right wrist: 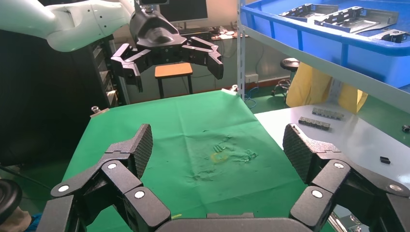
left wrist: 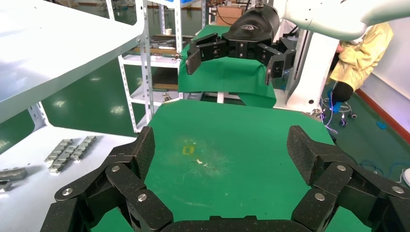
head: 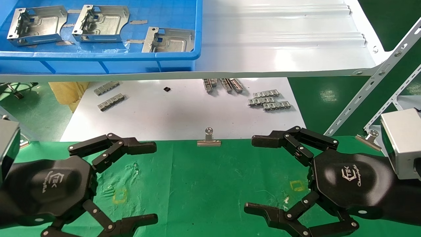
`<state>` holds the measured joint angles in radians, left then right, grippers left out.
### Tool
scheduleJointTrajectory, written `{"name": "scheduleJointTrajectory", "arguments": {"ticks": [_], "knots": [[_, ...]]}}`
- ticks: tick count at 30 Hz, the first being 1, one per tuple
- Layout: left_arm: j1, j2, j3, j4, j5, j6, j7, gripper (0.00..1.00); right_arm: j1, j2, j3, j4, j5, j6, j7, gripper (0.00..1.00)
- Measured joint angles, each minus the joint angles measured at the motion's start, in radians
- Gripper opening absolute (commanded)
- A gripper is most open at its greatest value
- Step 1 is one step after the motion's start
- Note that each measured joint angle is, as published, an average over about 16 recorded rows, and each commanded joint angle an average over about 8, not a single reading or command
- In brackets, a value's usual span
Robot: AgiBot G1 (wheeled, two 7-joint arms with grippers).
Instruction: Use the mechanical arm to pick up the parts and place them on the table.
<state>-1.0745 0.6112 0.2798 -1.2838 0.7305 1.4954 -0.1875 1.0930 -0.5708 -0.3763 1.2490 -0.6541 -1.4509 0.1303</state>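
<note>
Three silver brackets (head: pixel 37 24), (head: pixel 100 23), (head: pixel 169 39) lie in a blue bin (head: pixel 98 61) on the upper shelf at the far left. They also show in the right wrist view (right wrist: pixel 358 17). My left gripper (head: pixel 153 182) hovers open and empty over the green table (head: pixel 197 184) at the near left. My right gripper (head: pixel 251 174) hovers open and empty at the near right. The two face each other across the cloth. The left wrist view shows its own open gripper (left wrist: pixel 222 154) above a yellow mark (left wrist: pixel 188 150). The right wrist view shows its own (right wrist: pixel 217 150) likewise.
A glossy white board (head: pixel 184 112) beyond the cloth carries small grey toothed strips (head: pixel 269 100), (head: pixel 110 102). Binder clips (head: pixel 209 138), (head: pixel 368 136) sit on the cloth's far edge. The white shelf (head: pixel 279 42) overhangs the board, with a perforated brace (head: pixel 371 85) at the right.
</note>
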Motion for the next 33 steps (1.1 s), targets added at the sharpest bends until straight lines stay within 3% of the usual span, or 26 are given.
{"name": "scheduleJointTrajectory", "arguments": {"ticks": [7, 8, 33], "knots": [[0.0, 0.0, 0.0, 0.0, 0.0, 0.0, 0.0, 1.0, 0.0, 0.0, 0.0, 0.0, 0.0, 0.0, 0.0, 0.06], [0.0, 0.0, 0.0, 0.0, 0.0, 0.0, 0.0, 1.0, 0.0, 0.0, 0.0, 0.0, 0.0, 0.0, 0.0, 0.0], [0.0, 0.0, 0.0, 0.0, 0.0, 0.0, 0.0, 1.0, 0.0, 0.0, 0.0, 0.0, 0.0, 0.0, 0.0, 0.0]]}}
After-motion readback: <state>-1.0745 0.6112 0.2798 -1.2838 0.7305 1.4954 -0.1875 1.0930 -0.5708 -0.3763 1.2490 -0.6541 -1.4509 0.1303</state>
